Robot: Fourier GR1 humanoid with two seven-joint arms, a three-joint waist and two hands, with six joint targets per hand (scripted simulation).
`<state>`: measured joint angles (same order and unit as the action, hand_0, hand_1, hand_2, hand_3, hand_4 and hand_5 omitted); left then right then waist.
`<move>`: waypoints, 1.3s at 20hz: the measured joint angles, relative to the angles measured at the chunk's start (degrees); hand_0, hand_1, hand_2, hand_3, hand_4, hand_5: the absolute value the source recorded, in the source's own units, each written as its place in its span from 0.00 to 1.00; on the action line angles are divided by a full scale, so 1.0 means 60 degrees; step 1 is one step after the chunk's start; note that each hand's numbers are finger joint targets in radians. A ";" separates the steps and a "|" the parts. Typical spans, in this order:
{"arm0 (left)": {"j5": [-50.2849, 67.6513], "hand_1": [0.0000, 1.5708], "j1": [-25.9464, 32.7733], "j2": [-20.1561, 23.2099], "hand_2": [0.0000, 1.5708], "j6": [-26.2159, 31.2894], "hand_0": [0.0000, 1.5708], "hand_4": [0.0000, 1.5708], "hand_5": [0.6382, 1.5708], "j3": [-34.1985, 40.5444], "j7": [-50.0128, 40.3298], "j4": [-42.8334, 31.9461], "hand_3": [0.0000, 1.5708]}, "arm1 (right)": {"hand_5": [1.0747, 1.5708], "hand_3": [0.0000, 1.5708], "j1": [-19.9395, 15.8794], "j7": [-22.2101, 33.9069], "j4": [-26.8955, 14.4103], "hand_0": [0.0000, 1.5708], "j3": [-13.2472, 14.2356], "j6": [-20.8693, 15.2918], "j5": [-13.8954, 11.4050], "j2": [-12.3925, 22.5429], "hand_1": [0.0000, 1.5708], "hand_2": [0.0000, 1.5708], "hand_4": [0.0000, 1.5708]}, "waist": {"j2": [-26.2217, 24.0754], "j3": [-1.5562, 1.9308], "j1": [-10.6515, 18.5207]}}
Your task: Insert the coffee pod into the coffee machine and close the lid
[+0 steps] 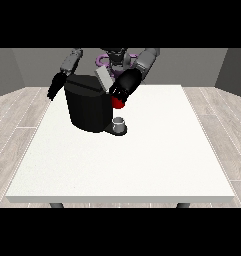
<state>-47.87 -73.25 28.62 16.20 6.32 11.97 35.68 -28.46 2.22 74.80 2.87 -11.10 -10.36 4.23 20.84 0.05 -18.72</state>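
Hand at the view's right (120, 92) sits just right of the frame's centre-top, pressed close against the upper right corner of the coffee machine (88, 107); whether its fingers are curled or straight I cannot tell, since they merge with the dark machine body. A red thing at the machine (118, 103) shows directly under that hand. The other hand, at the view's left (54, 87), hangs beside the machine's left edge at the upper left, apart from it, and its fingers are likewise too small to read.

Going down in size: the white table (142, 170) fills the middle and lower frame. The black machine stands on it at upper centre-left, and its grey lid (104, 77) tilts up at the top, so it looks not yet closed. A small grey thing (120, 122) stands at the machine's base on the right; it is a cup on the drip tray.

By judgement, a coffee pod is light, rigid and smooth, so it is best pinched across its side wall just under the rim. The lid probably pivots on a hinge and wants a push on its raised free edge.
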 measured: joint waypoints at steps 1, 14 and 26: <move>-0.0007 0.79 -0.0025 -0.0064 0.77 -0.0045 0.79 0.00 1.00 0.0001 -0.0030 0.0022 0.61 | 1.00 0.00 -0.0015 -0.0004 -0.0048 0.00 0.0018 -0.0017 0.0002 -0.0006 0.00 0.00 0.04 | -0.0015 0.0001 0.0010; -0.0391 0.52 -0.0127 0.0350 0.58 -0.0611 0.52 0.00 1.00 -0.0079 0.0783 0.0115 0.42 | 1.00 0.00 -0.0124 -0.0068 -0.0022 0.00 -0.0034 -0.0097 -0.0170 0.0072 0.00 0.00 0.07 | 0.0398 0.0011 -0.0065; -0.0790 0.00 -0.0108 0.0463 0.31 -0.0909 0.00 0.00 1.00 -0.0174 0.0839 0.0001 0.24 | 1.00 0.00 -0.0025 -0.0170 -0.0215 0.00 -0.0016 -0.0146 -0.0256 0.0095 0.00 0.00 0.07 | 0.0279 0.0007 0.0016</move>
<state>-52.61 -73.90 31.40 10.75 5.28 17.00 35.69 -28.61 1.20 73.51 2.77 -11.98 -11.89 4.80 22.51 0.10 -18.62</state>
